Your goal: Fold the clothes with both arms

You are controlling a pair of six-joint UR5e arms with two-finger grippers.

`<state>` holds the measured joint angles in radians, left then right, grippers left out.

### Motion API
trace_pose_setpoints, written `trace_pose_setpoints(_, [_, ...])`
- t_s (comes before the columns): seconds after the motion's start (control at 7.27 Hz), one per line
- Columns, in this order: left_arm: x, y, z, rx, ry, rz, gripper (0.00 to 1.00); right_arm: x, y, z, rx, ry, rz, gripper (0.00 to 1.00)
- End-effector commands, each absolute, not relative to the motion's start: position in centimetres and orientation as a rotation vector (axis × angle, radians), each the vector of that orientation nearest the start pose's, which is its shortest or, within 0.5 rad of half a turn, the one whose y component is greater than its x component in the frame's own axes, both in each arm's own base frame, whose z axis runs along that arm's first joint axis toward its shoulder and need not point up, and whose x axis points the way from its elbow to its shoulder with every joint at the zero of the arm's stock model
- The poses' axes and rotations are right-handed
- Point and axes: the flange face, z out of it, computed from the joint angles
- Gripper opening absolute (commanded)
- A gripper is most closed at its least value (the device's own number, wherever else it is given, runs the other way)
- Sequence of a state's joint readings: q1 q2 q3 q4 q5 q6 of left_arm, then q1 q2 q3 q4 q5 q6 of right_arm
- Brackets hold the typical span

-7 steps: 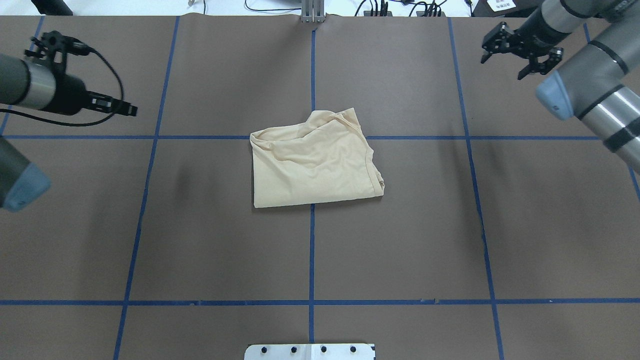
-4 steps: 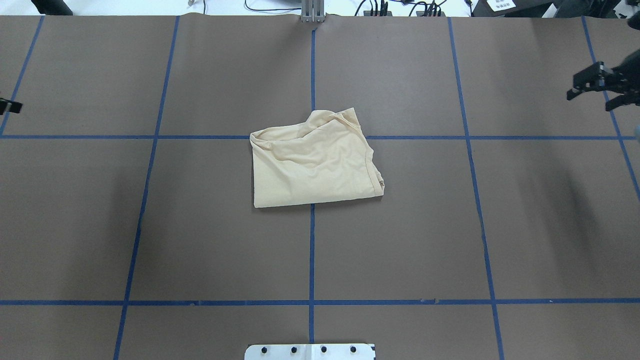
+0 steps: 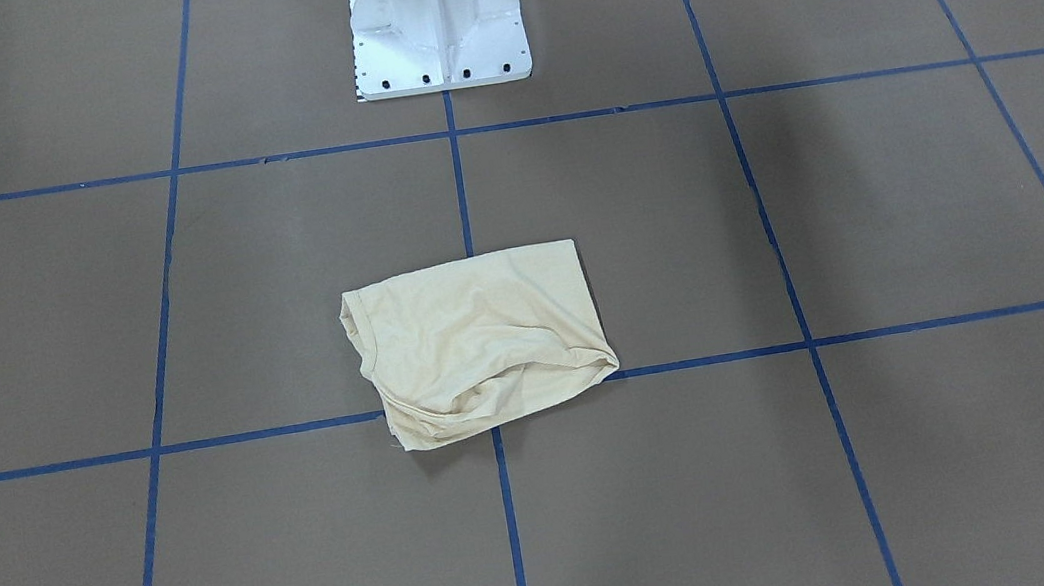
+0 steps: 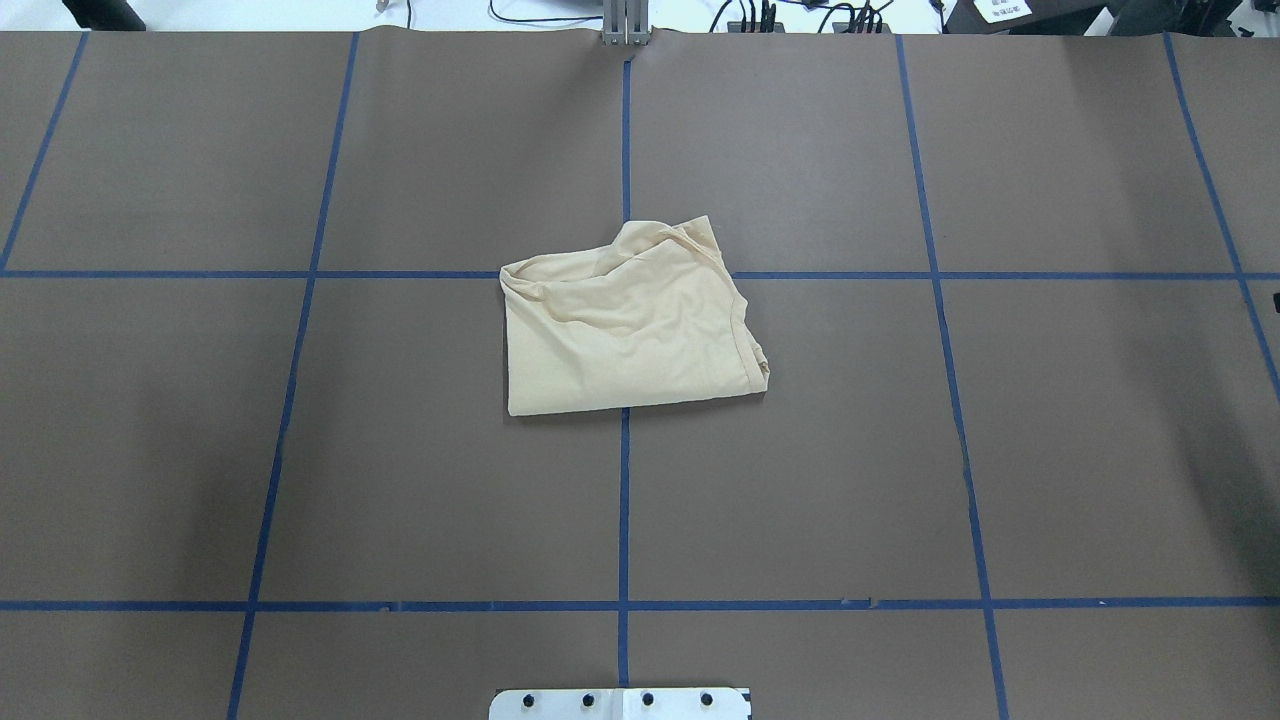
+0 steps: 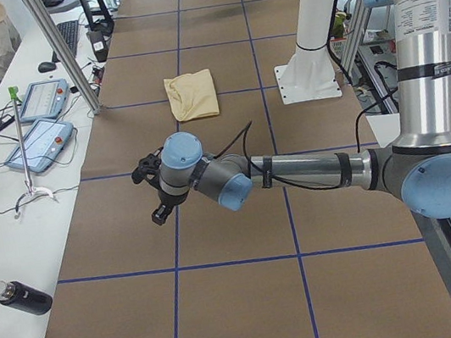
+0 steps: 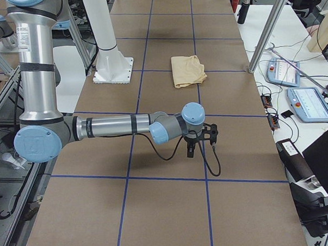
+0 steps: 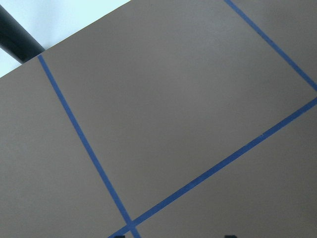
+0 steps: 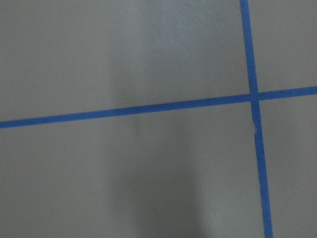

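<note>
The cream-yellow shirt [image 4: 625, 335] lies folded into a small, slightly rumpled rectangle at the table's middle. It also shows in the front view [image 3: 478, 339], the left view [image 5: 192, 94] and the right view [image 6: 188, 70]. Its print and neck label are hidden. My left gripper [image 5: 154, 196] hangs over bare table far off to the shirt's left side and shows only in the left view. My right gripper [image 6: 200, 143] hangs over bare table far off to the shirt's right side and shows in the right view and, small, at the top of the left view. The left one is partly open, the right one fully open. Neither touches the shirt.
The white pedestal [image 3: 437, 32] stands at the robot's edge of the brown table with blue tape lines [image 4: 622, 500]. Pendants [image 5: 34, 122] and bottles [image 5: 18, 298] lie on the white bench past the far edge. A metal post [image 5: 61, 49] stands there.
Both arms have swung outward and left the overhead view, the left to the left, the right to the right. The shirt has not moved.
</note>
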<state>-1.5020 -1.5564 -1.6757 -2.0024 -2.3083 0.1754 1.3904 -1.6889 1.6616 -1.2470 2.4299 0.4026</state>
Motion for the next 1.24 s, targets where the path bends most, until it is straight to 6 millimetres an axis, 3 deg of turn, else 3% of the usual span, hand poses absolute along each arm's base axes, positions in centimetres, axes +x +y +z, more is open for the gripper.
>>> trace_pose_setpoints(0.0, [-3.7, -49.4, 58.4, 0.495, 0.702, 0.414, 1.0, -1.1, -44.0, 64.4, 0.039, -0.892, 0.025, 1.0])
trace_pose_setpoints(0.28, [-3.6, -49.4, 59.1, 0.476, 0.706, 0.4, 1.0, -1.0, -43.7, 65.6, 0.026, -0.883, 0.018, 1.0])
trace_pose_setpoints(0.55, [-3.7, -48.3, 60.1, 0.434, 0.715, 0.357, 1.0, -0.9, -41.7, 67.9, 0.028, -0.87, -0.076, 1.0])
trace_pose_setpoints(1.1, [-3.7, -47.9, 59.1, 0.412, 0.76, 0.272, 1.0, 0.2, -40.7, 67.7, 0.014, -0.874, -0.056, 1.0])
